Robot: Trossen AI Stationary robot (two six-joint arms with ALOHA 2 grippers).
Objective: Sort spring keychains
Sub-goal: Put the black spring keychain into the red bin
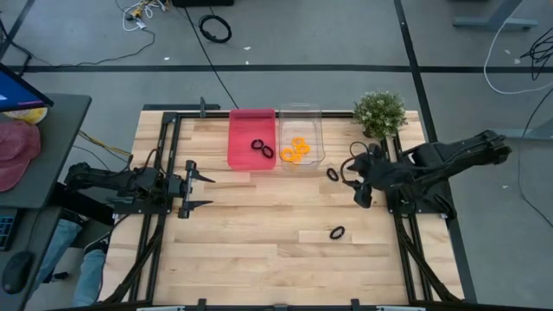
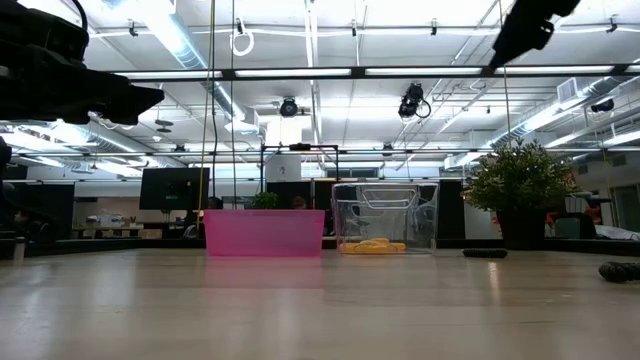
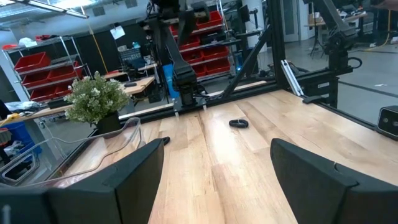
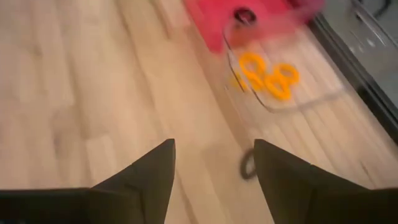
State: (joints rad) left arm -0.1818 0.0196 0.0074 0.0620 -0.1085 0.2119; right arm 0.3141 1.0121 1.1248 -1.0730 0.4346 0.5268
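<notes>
Right wrist view: right tool (image 4: 212, 163) spread wide, empty, above a black spring keychain (image 4: 248, 167) on the table (image 4: 93, 93).

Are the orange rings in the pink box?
No, the orange rings lie in the clear box, while the pink box beside it holds black rings.

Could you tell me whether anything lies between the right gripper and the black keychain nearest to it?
Nothing visible does. The right gripper, jaws open, is still high above the black keychain on bare table. The clear bin and pink bin stand farther back, off that path.
</notes>
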